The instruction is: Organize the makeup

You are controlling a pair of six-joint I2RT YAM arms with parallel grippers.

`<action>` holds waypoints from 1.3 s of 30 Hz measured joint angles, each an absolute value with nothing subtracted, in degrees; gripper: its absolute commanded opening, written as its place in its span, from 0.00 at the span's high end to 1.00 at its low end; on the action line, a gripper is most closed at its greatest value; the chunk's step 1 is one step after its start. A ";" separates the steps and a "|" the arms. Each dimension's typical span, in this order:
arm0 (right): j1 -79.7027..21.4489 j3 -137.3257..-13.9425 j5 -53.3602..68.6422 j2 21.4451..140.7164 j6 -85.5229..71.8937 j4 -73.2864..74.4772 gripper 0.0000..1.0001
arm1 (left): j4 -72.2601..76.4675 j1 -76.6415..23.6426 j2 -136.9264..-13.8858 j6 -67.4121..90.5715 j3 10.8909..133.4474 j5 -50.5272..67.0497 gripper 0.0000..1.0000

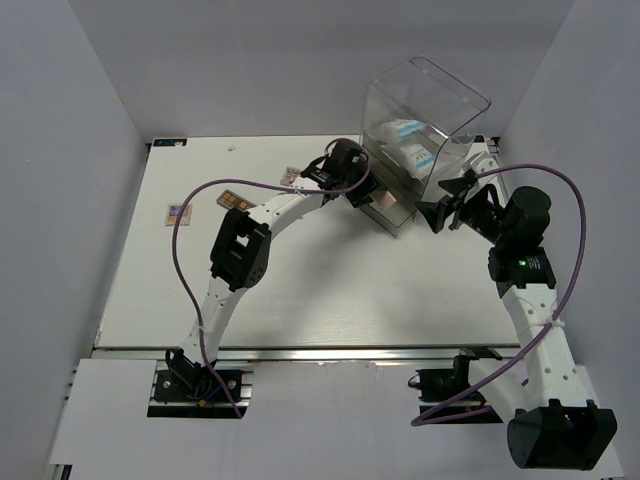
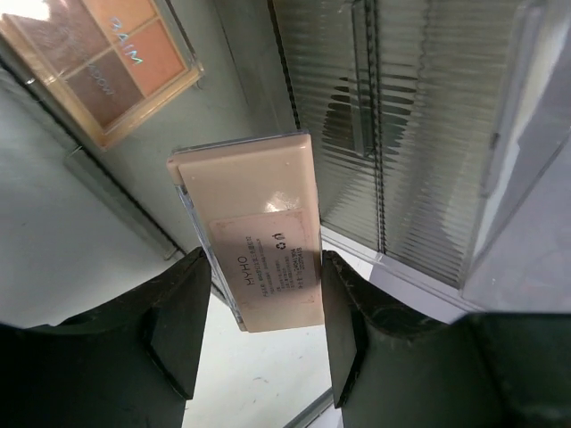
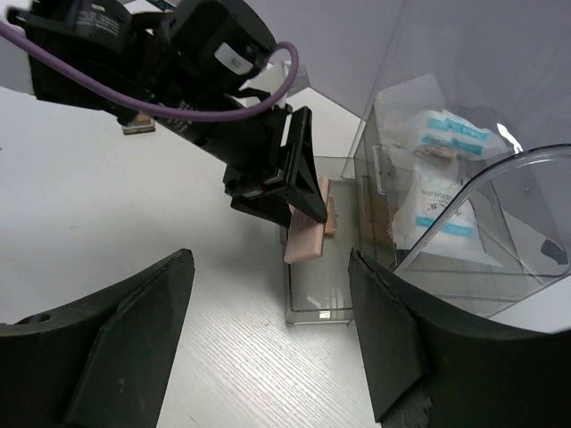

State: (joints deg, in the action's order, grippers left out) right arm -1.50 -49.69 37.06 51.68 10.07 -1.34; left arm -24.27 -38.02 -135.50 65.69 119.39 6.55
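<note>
Hanging in the left tool [image 2: 261, 276], a pink palette [image 2: 254, 223] is clamped by its long edges, the clear drawer [image 3: 318, 308] just beneath; the right tool [image 3: 269, 267] is spread wide, empty.

Clamped in left claw [image 2: 260, 281]: pink palette [image 2: 254, 209], tilted. Inside clear box [image 1: 452, 100]: white blue-printed pouches [image 3: 444, 169]. Flat on tabletop [image 1: 300, 290]: brown palette [image 2: 98, 58].

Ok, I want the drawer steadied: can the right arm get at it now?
Probably yes, at its front edge: the right gripper stands open facing the drawer with bare table between. From above no: the left gripper holds a palette over it.
</note>
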 measured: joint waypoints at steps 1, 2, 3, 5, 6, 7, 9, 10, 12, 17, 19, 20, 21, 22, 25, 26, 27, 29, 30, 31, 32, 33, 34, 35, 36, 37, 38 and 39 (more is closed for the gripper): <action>-1.50 -49.69 37.06 51.55 10.07 -1.34 0.24 | -23.92 -38.09 -136.20 66.11 119.74 6.98 0.45; -1.50 -49.69 37.06 51.37 10.09 -1.34 0.24 | -23.53 -38.13 -136.88 66.52 120.11 7.42 0.40; -1.48 -49.69 37.06 51.22 10.07 -1.34 0.25 | -23.22 -38.22 -137.58 66.74 120.46 7.90 0.31; -1.39 -49.69 37.06 50.94 10.07 -1.34 0.25 | -22.33 -38.35 -139.04 67.44 120.97 8.84 0.17; -1.32 -49.69 37.06 50.89 10.09 -1.37 0.24 | -22.13 -38.39 -139.52 67.61 121.16 9.15 0.14; -1.23 -49.69 37.06 50.87 10.07 -1.34 0.24 | -21.69 -38.44 -140.03 68.25 121.40 9.61 0.11; -1.13 -49.65 37.06 50.85 10.04 -1.34 0.24 | -20.78 -38.48 -140.49 68.71 122.13 10.11 0.09; -1.13 -49.56 37.06 50.83 10.04 -1.37 0.24 | -20.69 -38.48 -140.49 68.95 122.34 10.28 0.08; -1.13 -49.08 37.08 50.63 10.04 -1.32 0.24 | -20.21 -38.48 -140.49 69.14 122.87 10.72 0.08; -1.08 -48.84 37.10 50.46 10.37 -0.36 0.24 | -17.21 -38.46 -140.44 68.60 123.48 11.44 0.12; -1.08 -48.84 37.32 50.26 10.83 0.03 0.24 | -15.59 -38.28 -139.90 67.75 122.43 11.49 0.18; -1.08 -48.84 37.41 50.19 10.96 0.10 0.24 | -14.76 -38.06 -139.00 67.20 120.99 11.53 0.27; -1.08 -48.84 37.60 50.17 11.07 0.10 0.25 | -13.76 -37.91 -137.75 66.78 118.85 11.62 0.34; -1.08 -48.84 37.74 50.17 11.16 0.23 0.25 | -12.80 -37.58 -135.87 66.26 115.81 11.73 0.42; -1.08 -48.47 38.30 50.17 11.75 1.02 0.27 | -10.46 -35.24 -128.95 64.58 105.80 12.75 0.70; -1.08 -48.12 38.70 50.17 12.08 1.37 0.28 | -9.72 -33.34 -125.71 63.20 101.62 13.76 0.82; -1.08 -47.79 39.03 50.19 12.27 1.80 0.28 | -9.74 -32.40 -124.51 63.31 100.31 13.85 0.83; -1.08 -46.98 39.97 50.41 12.86 3.05 0.28 | -9.04 -28.58 -120.55 61.89 95.70 14.72 0.83; -1.08 -46.74 40.45 50.65 13.10 3.70 0.28 | -9.21 -26.28 -118.89 61.63 93.97 15.05 0.69; -1.08 -46.59 40.82 50.94 13.39 4.10 0.28 | -9.69 -24.43 -117.84 61.12 92.99 15.14 0.59; -1.08 -46.46 41.06 51.20 13.58 4.45 0.28 | -10.66 -22.17 -117.23 60.88 92.62 15.27 0.52; -1.08 -46.28 41.30 51.48 13.78 4.67 0.28 | -11.68 -20.29 -117.12 60.64 92.73 15.25 0.36; -1.08 -46.15 41.45 51.72 13.96 5.02 0.28 | -13.50 -18.39 -117.23 60.38 93.17 14.98 0.30; -1.08 -46.09 41.63 51.99 14.00 5.28 0.28 | -15.81 -16.84 -117.75 60.18 94.08 14.61 0.25; -1.08 -46.04 41.78 52.23 14.06 5.54 0.28 | -18.15 -15.75 -118.65 59.83 95.48 13.98 0.19; -1.08 -46.04 41.87 52.45 14.13 5.93 0.28 | -20.58 -15.05 -119.74 59.35 97.41 13.43 0.13; -1.08 -46.04 41.95 52.66 14.15 6.13 0.28 | -22.96 -14.61 -121.36 58.87 100.22 12.64 0.09; -1.08 -46.04 42.04 52.90 14.15 6.28 0.28 | -25.08 -14.41 -123.33 58.19 103.26 11.79 0.04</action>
State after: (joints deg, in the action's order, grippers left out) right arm -1.08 -46.04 42.04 52.90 14.15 6.28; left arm -25.08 -14.41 -123.33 58.19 103.26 11.79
